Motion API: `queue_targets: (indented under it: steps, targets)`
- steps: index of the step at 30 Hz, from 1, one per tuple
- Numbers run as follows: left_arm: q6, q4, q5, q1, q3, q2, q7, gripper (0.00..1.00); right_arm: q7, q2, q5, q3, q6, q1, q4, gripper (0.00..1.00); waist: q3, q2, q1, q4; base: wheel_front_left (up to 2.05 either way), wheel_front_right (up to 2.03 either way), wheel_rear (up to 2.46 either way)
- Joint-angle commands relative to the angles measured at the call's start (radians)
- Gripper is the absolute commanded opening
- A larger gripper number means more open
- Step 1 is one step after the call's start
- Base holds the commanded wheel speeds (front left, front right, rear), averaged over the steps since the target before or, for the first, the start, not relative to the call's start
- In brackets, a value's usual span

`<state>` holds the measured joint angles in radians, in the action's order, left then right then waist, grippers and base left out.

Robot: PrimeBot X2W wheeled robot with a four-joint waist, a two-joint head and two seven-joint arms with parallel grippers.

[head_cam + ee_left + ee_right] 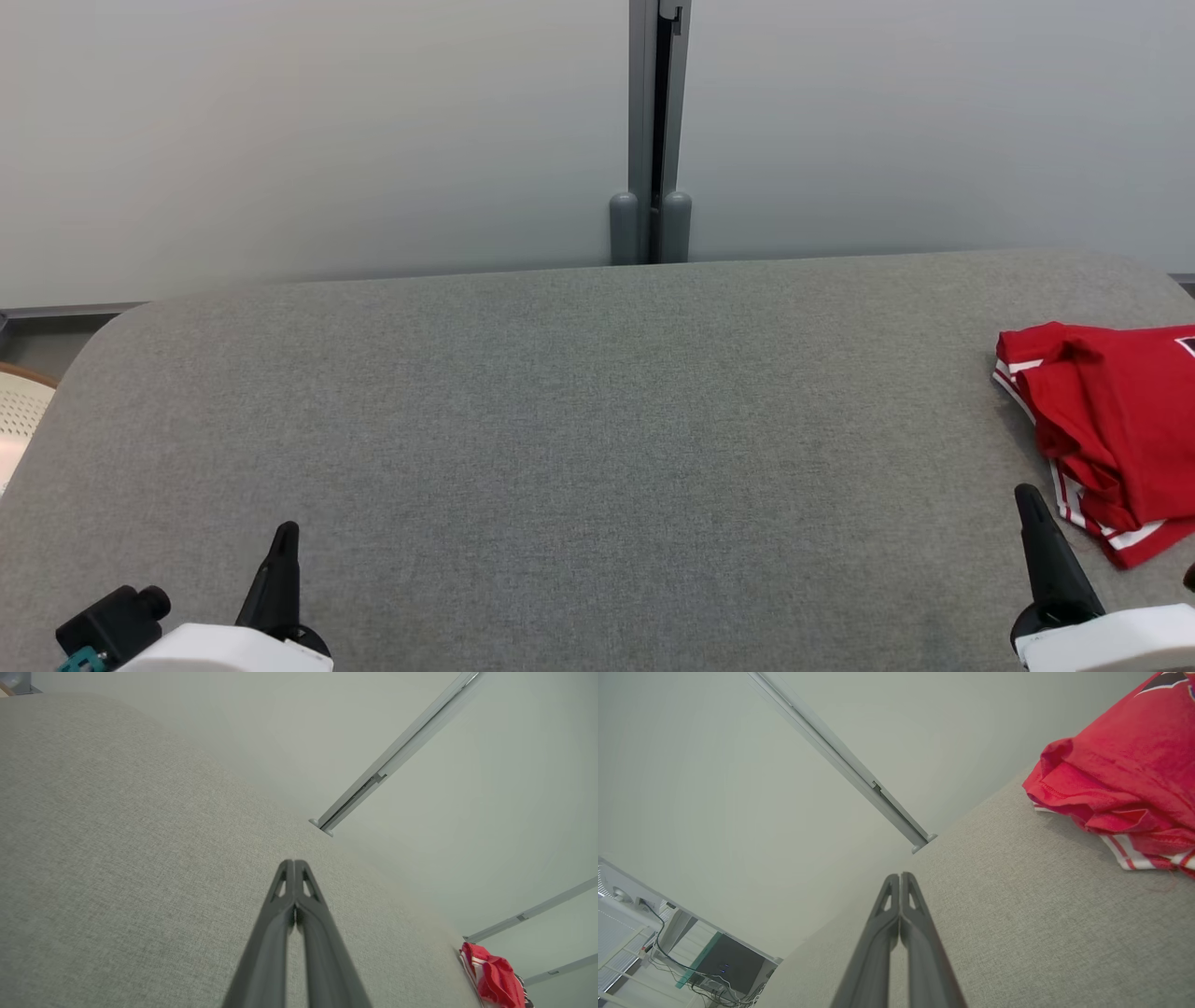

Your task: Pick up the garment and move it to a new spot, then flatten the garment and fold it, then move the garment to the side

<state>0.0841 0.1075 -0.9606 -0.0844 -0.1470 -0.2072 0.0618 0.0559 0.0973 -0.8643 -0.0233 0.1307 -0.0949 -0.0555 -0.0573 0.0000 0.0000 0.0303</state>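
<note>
A red garment (1116,425) with white stripes lies folded and a bit rumpled at the far right of the grey fabric surface (579,420), partly cut off by the frame edge. It appears small at the lower right in the left wrist view as the garment (493,975), and large at the upper right in the right wrist view as the garment (1125,765). My left gripper (283,534) hovers at the lower left, shut and empty, its tips (294,863) pressed together. My right gripper (1027,495) sits just left of the garment, shut with nothing held, tips (900,877) together.
A pale wall with a grey vertical post (653,140) stands behind the surface. A cream perforated chair (19,411) shows at the left edge. A desk with cables and a dark box (724,966) stands off to one side.
</note>
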Motion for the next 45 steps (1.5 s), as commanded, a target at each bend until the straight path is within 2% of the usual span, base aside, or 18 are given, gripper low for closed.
queue_targets:
  steps: [1, 25, 45]
  targets:
    - [-0.012, -0.005, -0.03, 0.036, 0.016, -0.003, -0.004, 0.0, 0.003, 0.004, -0.033, -0.006, 0.0, 0.029, 0.003, 0.0, 0.001, 0.0, 0.0, 0.0, 0.0, 0.0, 0.0]
    - [-0.088, 0.045, -0.268, 0.095, 0.097, 0.047, -0.059, 0.0, 0.017, -0.009, -0.303, -0.03, 0.0, 0.095, -0.068, 0.0, 0.018, 0.0, 0.0, -0.009, 0.0, 0.0, 0.0]
    - [-0.138, 0.08, -0.419, 0.135, 0.152, 0.082, -0.096, 0.0, 0.028, -0.018, -0.476, -0.048, 0.0, 0.139, -0.113, 0.0, 0.032, 0.0, 0.0, -0.016, 0.0, 0.0, 0.0]
